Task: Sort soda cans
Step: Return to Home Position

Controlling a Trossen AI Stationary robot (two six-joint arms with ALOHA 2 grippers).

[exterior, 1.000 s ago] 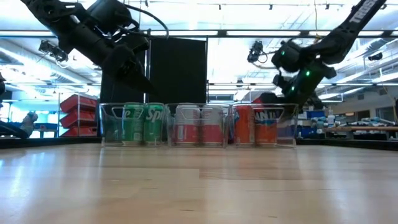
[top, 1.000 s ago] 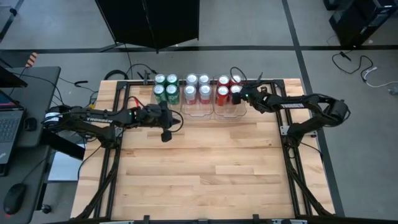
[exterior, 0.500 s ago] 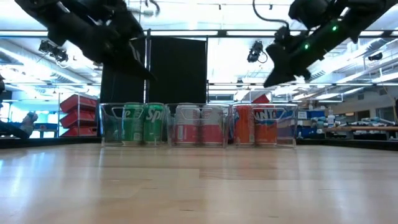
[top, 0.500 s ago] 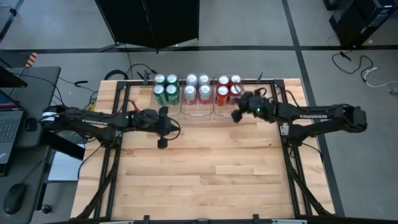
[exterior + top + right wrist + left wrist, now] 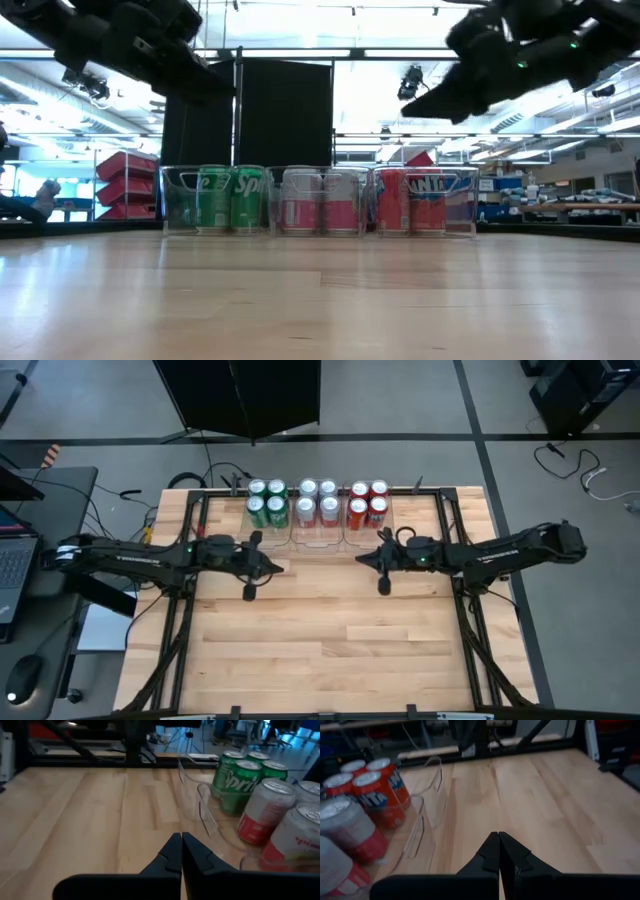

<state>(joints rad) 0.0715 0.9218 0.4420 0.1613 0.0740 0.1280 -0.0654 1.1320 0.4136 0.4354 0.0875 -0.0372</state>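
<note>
Both arms have pulled back from the bins (image 5: 319, 536); from above, left claw (image 5: 272, 566) and right claw (image 5: 365, 557) hang over the desk (image 5: 330, 645), soda cans (image 5: 317, 501) binned at its far edge; low view, cans rowed green, silver-white, red; wrist views, both claws closed, empty.

my left arm (image 5: 140, 553) stretches high and level toward the middle, left gripper (image 5: 276, 565) pointing inward, its fingers (image 5: 489, 852) pressed together on nothing. my right arm (image 5: 500, 550) mirrors it from the other side, right gripper (image 5: 360, 557) likewise pinched closed and empty.
</note>
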